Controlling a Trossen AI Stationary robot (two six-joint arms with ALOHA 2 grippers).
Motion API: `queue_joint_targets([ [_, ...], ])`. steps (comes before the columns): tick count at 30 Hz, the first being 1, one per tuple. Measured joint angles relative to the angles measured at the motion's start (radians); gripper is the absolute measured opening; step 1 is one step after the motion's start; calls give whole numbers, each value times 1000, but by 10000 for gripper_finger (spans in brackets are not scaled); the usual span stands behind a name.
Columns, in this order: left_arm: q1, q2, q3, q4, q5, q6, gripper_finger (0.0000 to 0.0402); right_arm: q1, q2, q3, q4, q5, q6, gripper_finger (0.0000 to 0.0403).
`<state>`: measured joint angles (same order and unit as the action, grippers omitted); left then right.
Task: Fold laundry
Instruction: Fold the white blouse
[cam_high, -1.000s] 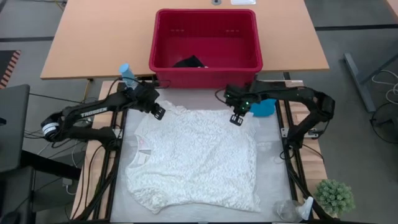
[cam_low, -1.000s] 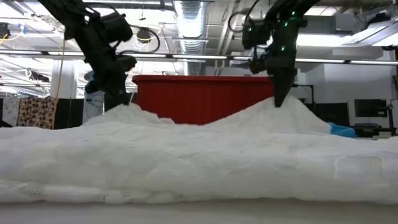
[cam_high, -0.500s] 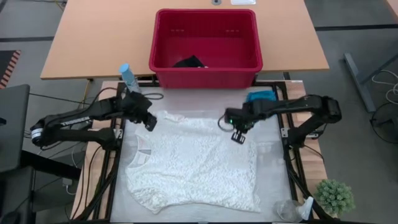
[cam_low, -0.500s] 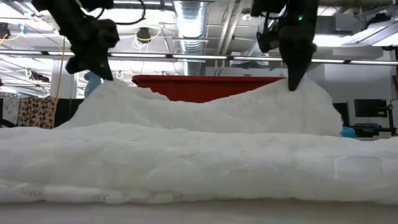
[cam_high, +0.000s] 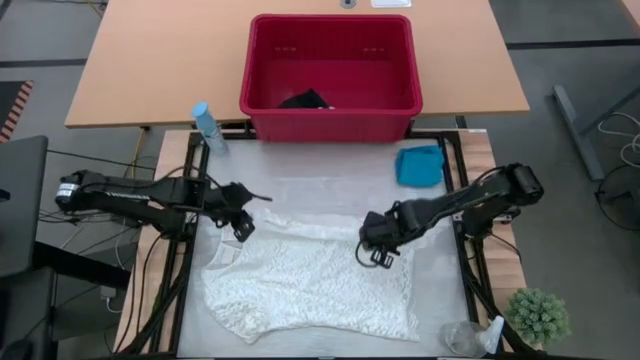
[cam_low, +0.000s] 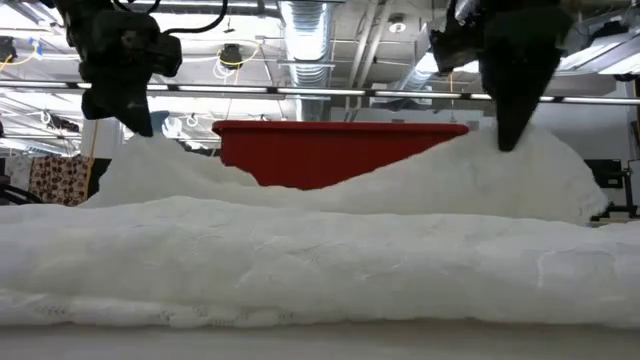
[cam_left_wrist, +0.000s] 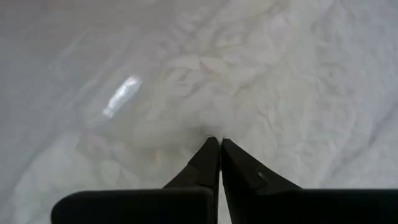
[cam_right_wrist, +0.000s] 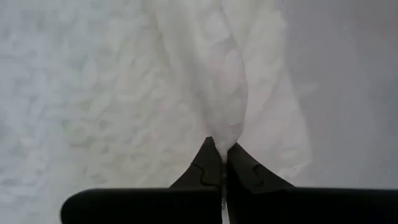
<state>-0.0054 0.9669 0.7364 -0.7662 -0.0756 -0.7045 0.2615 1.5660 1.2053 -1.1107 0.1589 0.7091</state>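
I've got the cream lacy cloth (cam_high: 310, 280) spread on the surface (cam_high: 430, 300), its far edge pinched up by both the left tool (cam_high: 240, 224) and right tool (cam_high: 377, 252). Turquoise garment (cam_high: 419, 165) sits beside; something dark, probably the navy garment (cam_high: 305, 100), in the red basket (cam_high: 330, 120).

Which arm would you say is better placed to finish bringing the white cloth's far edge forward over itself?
Neither alone. The left gripper and right gripper each pinch a far corner of the white cloth, lifted, roughly level, so both should carry on together.
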Motion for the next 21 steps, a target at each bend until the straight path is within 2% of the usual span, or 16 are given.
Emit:
queue_joint_targets([
  [3, -45, 39, 0, 4, -8, -34, 0, 30, 61, 0, 6, -2, 1, 23],
  [9, -116, 101, 0, 8, 63, -64, 0, 75, 149, 0, 23, -24, -11, 84],
  [13, -154, 127, 0, 15, 68, -33, 5, 95, 157, 0, 31, -29, -33, 110],
  [21, -241, 129, 0, 45, 70, -14, 69, 129, 148, 0, 55, -29, -43, 152],
])
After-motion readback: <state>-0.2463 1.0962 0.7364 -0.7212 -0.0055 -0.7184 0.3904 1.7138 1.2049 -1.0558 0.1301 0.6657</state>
